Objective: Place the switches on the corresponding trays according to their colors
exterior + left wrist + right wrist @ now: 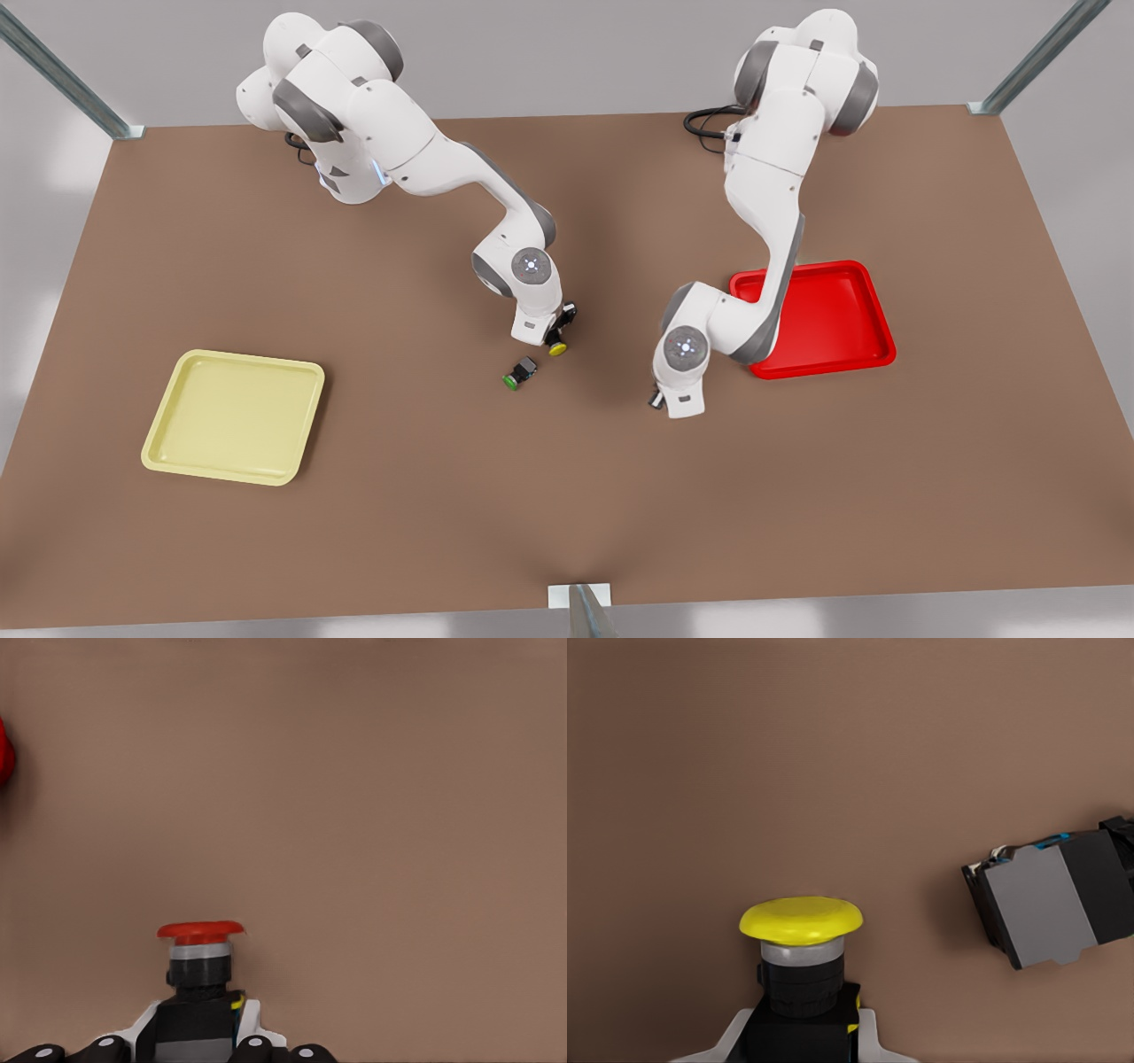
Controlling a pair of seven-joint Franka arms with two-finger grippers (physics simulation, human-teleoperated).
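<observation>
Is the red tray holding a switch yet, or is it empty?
Empty as far as visible: the red tray shows bare floor, part hidden by an arm. The red switch sits at the left gripper, above bare table.

Yellow-capped black push-button switch [801, 970]: clamped sideways in my right claw [799, 1047].
Red-capped black switch [200, 970]: clamped in my left claw [182, 1052].
Pale yellow square plastic tray [234, 416], bright red tray [833, 319]: flat, well apart.
</observation>
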